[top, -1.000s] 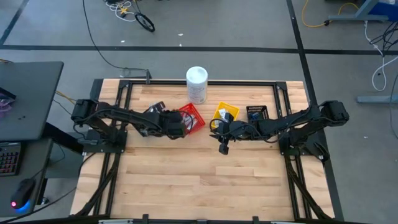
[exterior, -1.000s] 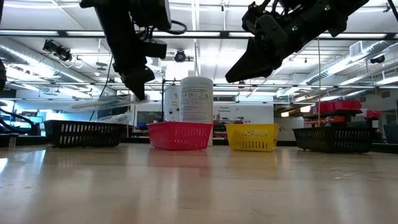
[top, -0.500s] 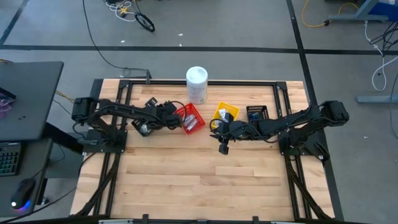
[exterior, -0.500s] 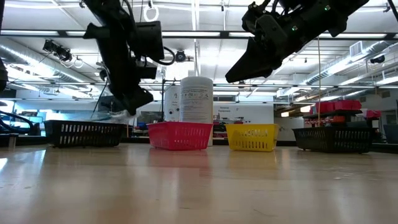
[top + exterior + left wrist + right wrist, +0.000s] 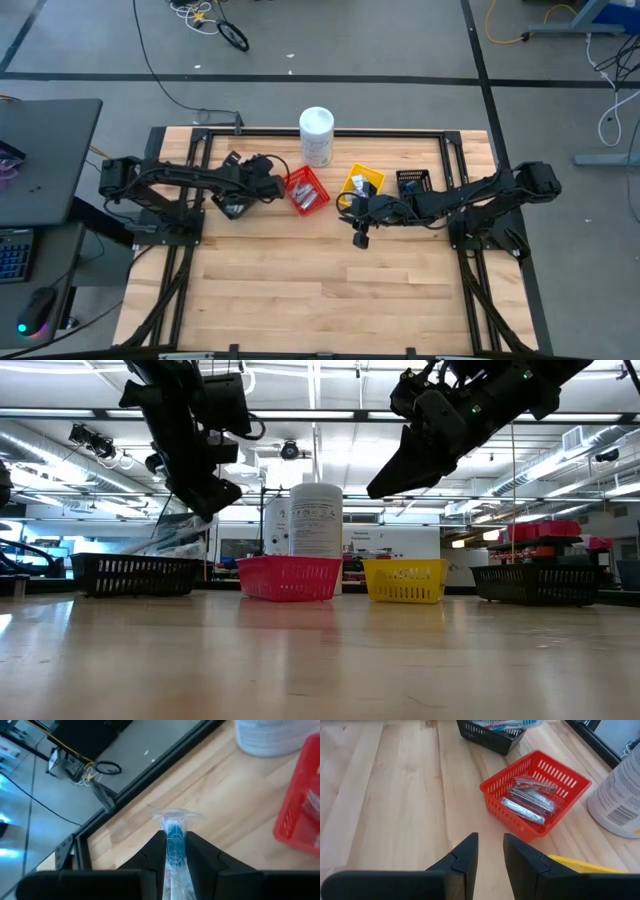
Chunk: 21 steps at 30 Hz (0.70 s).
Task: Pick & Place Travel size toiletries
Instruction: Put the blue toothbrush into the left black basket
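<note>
Leftward from the red bin (image 5: 307,190) the left gripper (image 5: 175,851) has carried a clear-wrapped blue toothbrush (image 5: 174,833), jaws clenched on it above the worktop (image 5: 320,280) by the black bin (image 5: 135,573). Right gripper (image 5: 489,851) hangs near the yellow bin (image 5: 362,183), jaws parted, holding nothing

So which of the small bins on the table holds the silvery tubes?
The red bin, standing beside the tall white canister. The yellow bin sits to its right; the black bins are at the row's ends.
</note>
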Motion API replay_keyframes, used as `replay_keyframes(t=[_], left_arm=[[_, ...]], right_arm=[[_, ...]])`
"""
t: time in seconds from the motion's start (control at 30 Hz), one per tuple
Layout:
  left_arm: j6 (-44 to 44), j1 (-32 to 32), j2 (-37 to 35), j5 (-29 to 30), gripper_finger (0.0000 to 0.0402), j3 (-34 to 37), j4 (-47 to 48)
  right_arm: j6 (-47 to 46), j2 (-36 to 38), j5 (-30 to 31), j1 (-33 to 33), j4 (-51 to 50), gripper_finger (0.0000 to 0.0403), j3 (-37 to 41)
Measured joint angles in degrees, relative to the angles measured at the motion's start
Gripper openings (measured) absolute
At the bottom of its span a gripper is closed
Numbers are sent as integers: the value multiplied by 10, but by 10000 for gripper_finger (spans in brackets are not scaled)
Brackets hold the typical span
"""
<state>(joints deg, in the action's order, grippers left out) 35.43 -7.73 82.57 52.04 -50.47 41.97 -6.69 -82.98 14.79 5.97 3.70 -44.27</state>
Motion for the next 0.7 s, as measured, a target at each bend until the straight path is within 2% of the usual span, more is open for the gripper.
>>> replay_keyframes(t=[0.27, 0.4, 0.53, 0.7], left_arm=[[35, 0, 2, 21, 69, 5, 0], [37, -2, 2, 24, 70, 40, -10], [25, -4, 2, 11, 70, 87, -64], [-11, -9, 2, -40, 79, 94, -74]], right_arm=[[-29, 0, 0, 0, -1, 104, 0], [-35, 0, 0, 0, -3, 104, 0], [-35, 0, -1, 0, -3, 104, 0], [-35, 0, -1, 0, -2, 104, 0]])
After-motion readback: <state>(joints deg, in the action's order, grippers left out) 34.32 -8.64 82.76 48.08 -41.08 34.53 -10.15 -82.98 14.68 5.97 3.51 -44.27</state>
